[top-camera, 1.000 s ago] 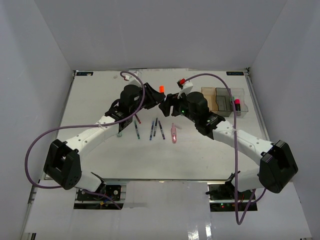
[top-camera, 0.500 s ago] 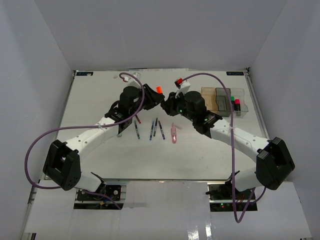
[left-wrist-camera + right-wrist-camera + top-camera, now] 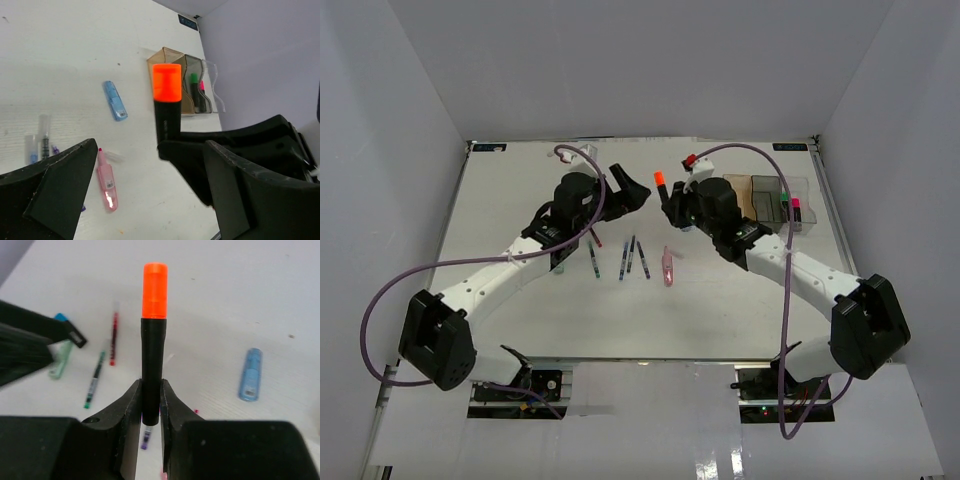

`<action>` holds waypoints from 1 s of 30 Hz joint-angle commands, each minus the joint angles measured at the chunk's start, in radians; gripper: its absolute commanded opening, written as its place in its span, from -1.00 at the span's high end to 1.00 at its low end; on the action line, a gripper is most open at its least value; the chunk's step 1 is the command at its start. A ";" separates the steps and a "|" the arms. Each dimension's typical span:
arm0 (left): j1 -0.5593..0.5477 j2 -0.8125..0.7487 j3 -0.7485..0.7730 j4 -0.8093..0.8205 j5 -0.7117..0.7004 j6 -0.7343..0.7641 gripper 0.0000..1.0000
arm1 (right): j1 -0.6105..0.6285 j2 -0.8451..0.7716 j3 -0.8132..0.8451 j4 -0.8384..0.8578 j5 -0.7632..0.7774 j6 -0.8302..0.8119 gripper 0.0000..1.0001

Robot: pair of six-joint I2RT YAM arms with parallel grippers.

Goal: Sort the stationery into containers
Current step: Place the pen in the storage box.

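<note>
Table white, walled by pale panels on three sides. Left arm reaching in from the near left corner and right arm from the near right, wrists close together over the far middle of the table. Row of three adjoining bins at the far right: amber bin innermost, grey bin in the middle, clear bin outermost. Right gripper clamped on the lower black barrel of the orange-capped highlighter, held upright in the air, cap uppermost, left of the amber bin in the overhead view. Left gripper raised just beside it, fingers spread wide, not touching the highlighter. Green-capped highlighter and pink-capped highlighter lying inside the bins near the wall between grey and clear; exact compartment of each hard to tell. Pink marker flat on the table near the middle, nearer than the right wrist. Blue marker flat on the table between the pink marker and the bins. Mint marker lying further left. Thin dark pens side by side, roughly parallel, just left of the pink marker. Red pen beyond them, beside the left arm.
</note>
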 commanded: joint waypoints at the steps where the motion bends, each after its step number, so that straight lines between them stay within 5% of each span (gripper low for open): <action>1: 0.028 -0.087 0.070 -0.118 -0.060 0.087 -0.96 | -0.114 -0.029 -0.019 -0.076 0.091 -0.064 0.85; 5: 0.142 -0.135 0.078 -0.230 -0.080 0.149 -0.96 | -0.285 -0.038 -0.024 -0.174 0.136 -0.130 0.85; 12: 0.348 -0.250 -0.139 -0.293 0.004 0.169 -0.96 | -0.542 0.032 0.073 -0.291 0.237 -0.251 0.85; 30: 0.496 -0.313 -0.207 -0.341 0.107 0.224 -0.96 | -0.745 0.371 0.286 -0.337 0.252 -0.343 0.67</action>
